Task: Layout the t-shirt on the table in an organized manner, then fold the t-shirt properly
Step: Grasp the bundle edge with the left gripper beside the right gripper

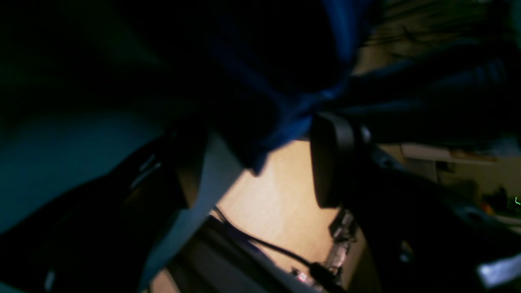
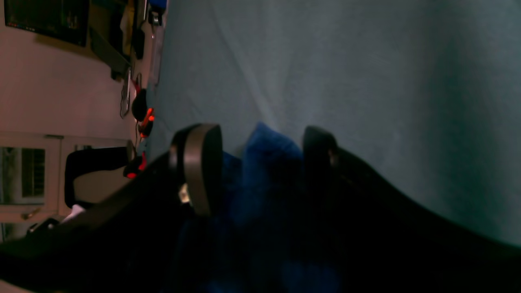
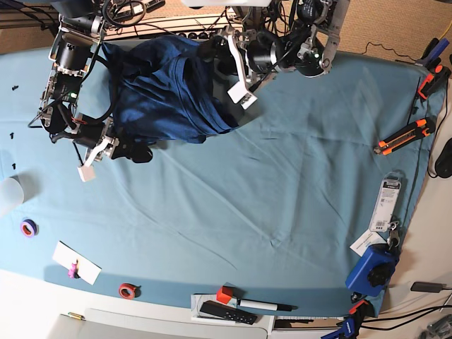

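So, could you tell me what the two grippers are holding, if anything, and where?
Neither holds anything yet; both are part open at bunched folds of the dark navy knit t-shirt: left gripper, right gripper. Which part is unclear.

Room looks like a busy workshop. A pale wood-grain floor shows in the left wrist view, warmly lit, with a thin black cable trailing across it. The right wrist view catches a plain pinkish-beige wall, a dark flat screen mounted on it, and a white-framed cabinet door lower down. Lighting is dim and moody on both wrist views, much brighter and even from overhead.
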{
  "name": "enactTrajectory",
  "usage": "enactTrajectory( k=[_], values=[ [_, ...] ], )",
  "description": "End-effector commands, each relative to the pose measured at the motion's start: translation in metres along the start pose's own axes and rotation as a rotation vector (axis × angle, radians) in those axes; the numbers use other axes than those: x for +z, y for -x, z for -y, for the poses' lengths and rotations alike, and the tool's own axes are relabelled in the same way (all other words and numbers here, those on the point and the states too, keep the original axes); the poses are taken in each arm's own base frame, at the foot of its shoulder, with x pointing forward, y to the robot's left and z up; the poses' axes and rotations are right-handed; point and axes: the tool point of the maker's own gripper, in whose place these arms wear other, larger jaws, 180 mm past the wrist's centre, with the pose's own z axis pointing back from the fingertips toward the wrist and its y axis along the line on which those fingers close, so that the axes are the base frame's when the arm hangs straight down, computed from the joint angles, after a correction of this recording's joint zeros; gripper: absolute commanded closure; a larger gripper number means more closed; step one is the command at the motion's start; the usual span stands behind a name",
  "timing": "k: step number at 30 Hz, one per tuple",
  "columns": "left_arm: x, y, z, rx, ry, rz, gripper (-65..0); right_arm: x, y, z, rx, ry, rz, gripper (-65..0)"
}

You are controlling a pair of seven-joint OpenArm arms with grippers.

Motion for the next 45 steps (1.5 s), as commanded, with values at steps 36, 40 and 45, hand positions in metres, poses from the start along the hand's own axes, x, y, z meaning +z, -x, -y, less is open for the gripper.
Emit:
enactTrajectory(
  k=[36, 40, 45],
  values=[
    [-0.038, -0.015, 0.023, 0.147, 0.018, 0.074, -51.2, 0.010, -0.018, -0.003, 0.033, 0.001, 0.033, -4.9],
    [-0.041, -0.010, 0.015, 0.141, -0.014, 0.060, -31.8, 0.010, -0.019, -0.005, 0.031, -0.009, 0.041, 0.0],
    [-0.040, -0.019, 0.018, 0.092, 0.009, 0.078, 0.0, 0.011, -0.025, -0.013, 0.034, -0.052, 0.073, 0.0]
  ],
)
